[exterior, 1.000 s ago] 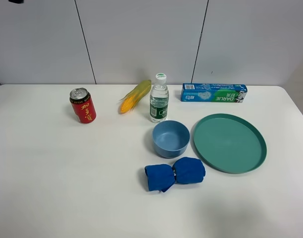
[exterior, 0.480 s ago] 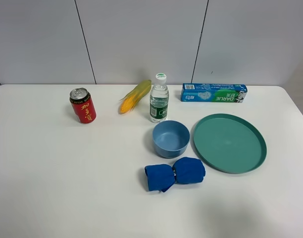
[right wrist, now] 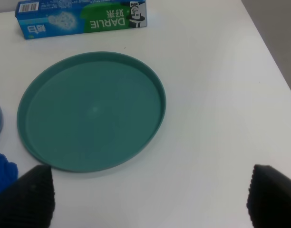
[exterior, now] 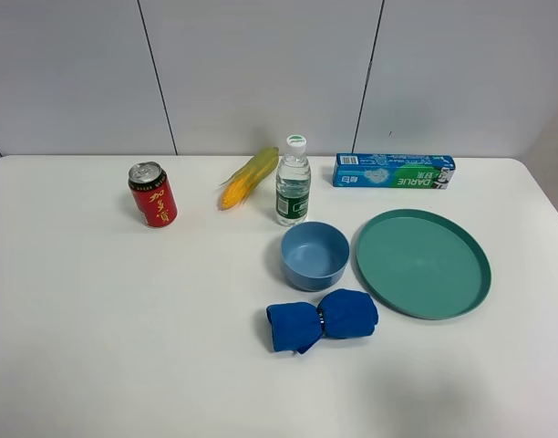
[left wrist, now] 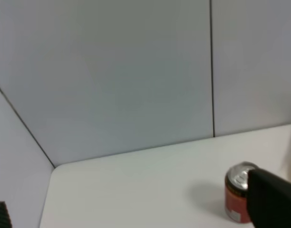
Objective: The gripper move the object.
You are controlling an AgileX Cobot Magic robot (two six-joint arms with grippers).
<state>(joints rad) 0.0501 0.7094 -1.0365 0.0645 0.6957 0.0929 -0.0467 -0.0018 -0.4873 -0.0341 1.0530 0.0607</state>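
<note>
The clear water bottle (exterior: 293, 192) with a white cap and green label stands upright at the back middle of the white table, just behind the blue bowl (exterior: 315, 255). Neither wrist view shows it. No arm or gripper shows in the exterior view. In the left wrist view my left gripper (left wrist: 136, 213) has its fingers wide apart and empty, with the red can (left wrist: 237, 199) beside one finger (left wrist: 274, 199). In the right wrist view my right gripper (right wrist: 148, 199) is open and empty over the table next to the green plate (right wrist: 93, 109).
A red soda can (exterior: 152, 194) stands at the back left. A corn cob (exterior: 249, 177) lies left of the bottle. A toothpaste box (exterior: 395, 171) lies at the back right. The green plate (exterior: 423, 263) and a blue cloth (exterior: 322, 319) lie in front.
</note>
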